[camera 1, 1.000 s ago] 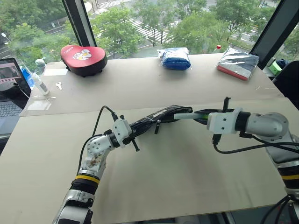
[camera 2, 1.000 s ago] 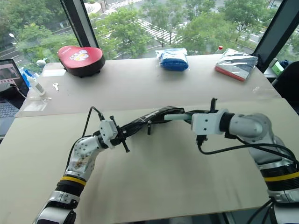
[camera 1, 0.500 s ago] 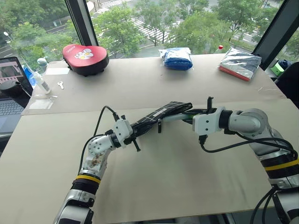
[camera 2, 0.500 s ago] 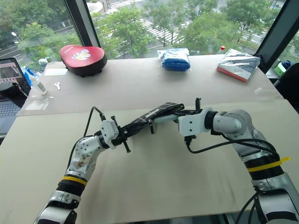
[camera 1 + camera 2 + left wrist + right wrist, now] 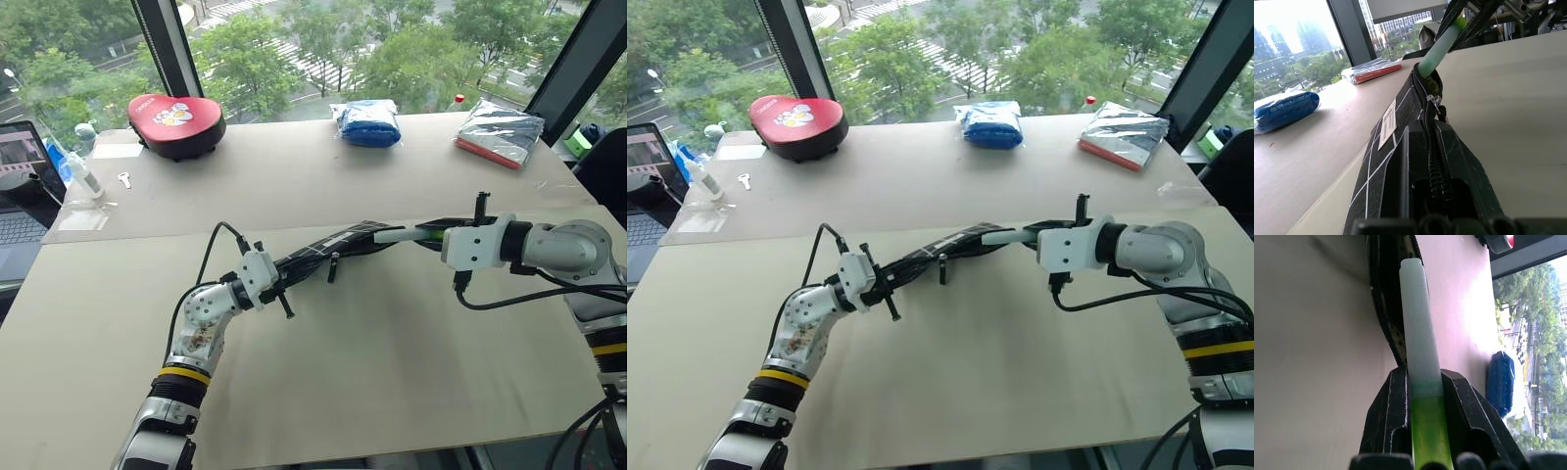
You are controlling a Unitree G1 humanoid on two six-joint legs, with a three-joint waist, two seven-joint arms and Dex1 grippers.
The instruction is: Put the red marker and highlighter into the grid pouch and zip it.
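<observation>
Left pincer (image 5: 277,283) is clamped on the pouch (image 5: 328,251), holding it raised off the bench (image 5: 343,372). Right pincer (image 5: 1422,382) grips the highlighter (image 5: 402,235), its tip at the pouch's open mouth. Advice: keep the pen aligned with the opening, push straight, release only once inside.

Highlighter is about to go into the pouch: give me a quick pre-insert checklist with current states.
1. Right gripper shut on the highlighter: ok.
2. Left gripper shut on the grid pouch, holding it raised off the table: ok.
3. Pouch mouth open toward the highlighter: ok, the zipper gapes in the right wrist view.
4. Highlighter tip at the opening: ok, the left wrist view shows it at the mouth.
5. Highlighter fully inside: not ok, most of its length is outside.
6. Red marker already inside: cannot tell.
</observation>
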